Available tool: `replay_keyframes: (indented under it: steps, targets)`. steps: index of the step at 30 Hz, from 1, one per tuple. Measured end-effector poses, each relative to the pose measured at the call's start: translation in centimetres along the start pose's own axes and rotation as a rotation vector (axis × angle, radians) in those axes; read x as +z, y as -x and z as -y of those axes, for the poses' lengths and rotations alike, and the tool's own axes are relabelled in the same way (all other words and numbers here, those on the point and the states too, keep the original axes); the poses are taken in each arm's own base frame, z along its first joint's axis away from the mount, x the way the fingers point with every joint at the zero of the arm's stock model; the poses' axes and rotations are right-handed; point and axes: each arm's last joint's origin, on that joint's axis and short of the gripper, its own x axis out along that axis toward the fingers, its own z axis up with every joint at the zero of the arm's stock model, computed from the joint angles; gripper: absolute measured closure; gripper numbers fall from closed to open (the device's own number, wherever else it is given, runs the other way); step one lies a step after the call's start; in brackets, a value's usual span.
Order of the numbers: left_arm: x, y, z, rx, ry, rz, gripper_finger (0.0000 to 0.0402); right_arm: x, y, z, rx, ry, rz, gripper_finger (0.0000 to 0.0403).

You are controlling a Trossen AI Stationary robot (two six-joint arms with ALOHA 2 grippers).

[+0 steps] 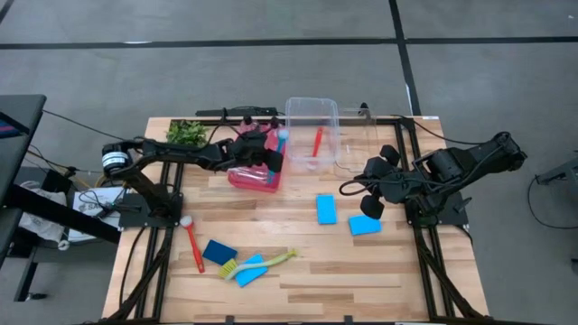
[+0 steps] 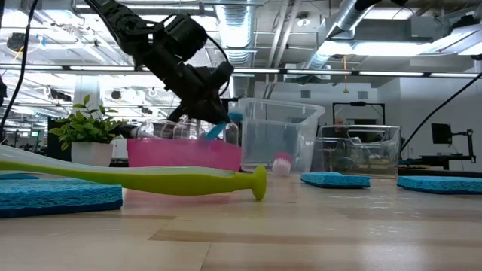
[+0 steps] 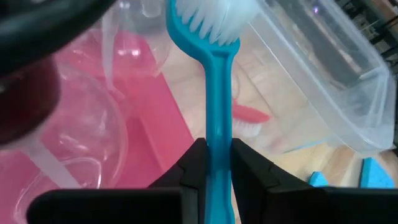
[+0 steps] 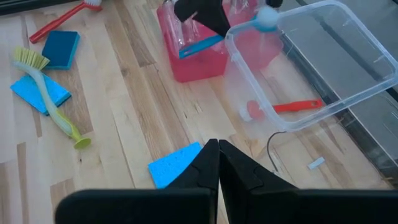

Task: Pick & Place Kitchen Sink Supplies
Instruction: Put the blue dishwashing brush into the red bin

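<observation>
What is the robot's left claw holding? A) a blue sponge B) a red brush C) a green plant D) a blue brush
D: the left gripper is pinched shut on the handle of the blue brush, above the pink tray.

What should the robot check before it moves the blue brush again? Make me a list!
1. Left gripper shut on the blue brush: ok.
2. Brush head reaches over the clear bin rim: ok.
3. Bin has room; only a red brush lies inside: ok.
4. Right gripper shut, holding nothing, parked away from the bin: ok.
5. Brush clears the bottles in the pink tray: cannot tell.
</observation>
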Motion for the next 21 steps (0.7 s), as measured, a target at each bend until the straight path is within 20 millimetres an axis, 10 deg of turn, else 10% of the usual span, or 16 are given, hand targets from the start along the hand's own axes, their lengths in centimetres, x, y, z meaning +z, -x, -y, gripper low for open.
replay_keyframes:
  steps: [21]
  targets:
    - [0.5,1.04,-0.07,0.086,-0.003,0.057,0.0377,0.01,0.0,-0.01,0.001,-0.001,0.001,0.0402]
